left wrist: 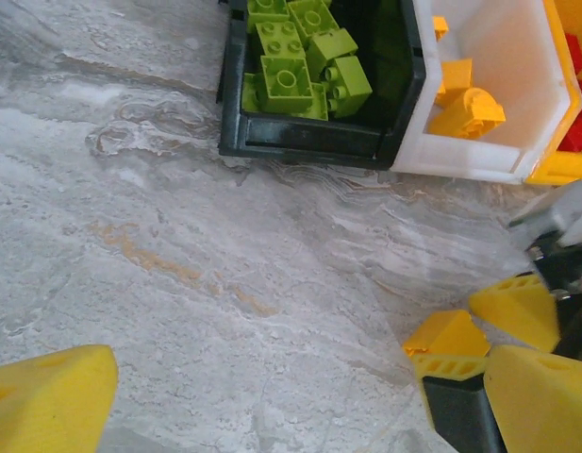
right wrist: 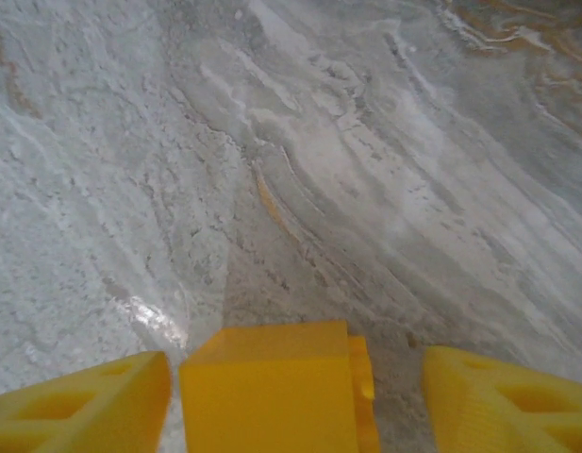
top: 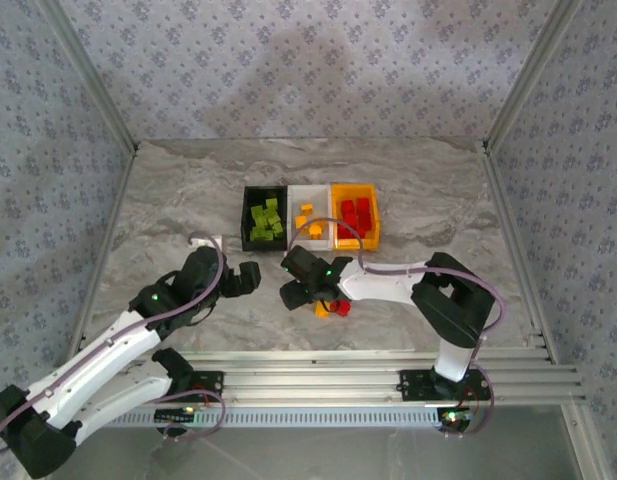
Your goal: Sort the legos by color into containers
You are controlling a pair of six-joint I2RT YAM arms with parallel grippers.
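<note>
Left jaws gape wide and empty above the desk [left wrist: 224,311]; right jaws stand apart, straddling 1 orange lego [right wrist: 272,392].

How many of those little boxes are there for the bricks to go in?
3, touching side by side in a row: a black bin on the left holding green bricks, a white bin in the middle holding orange bricks, an orange-yellow bin on the right holding red bricks.
</note>
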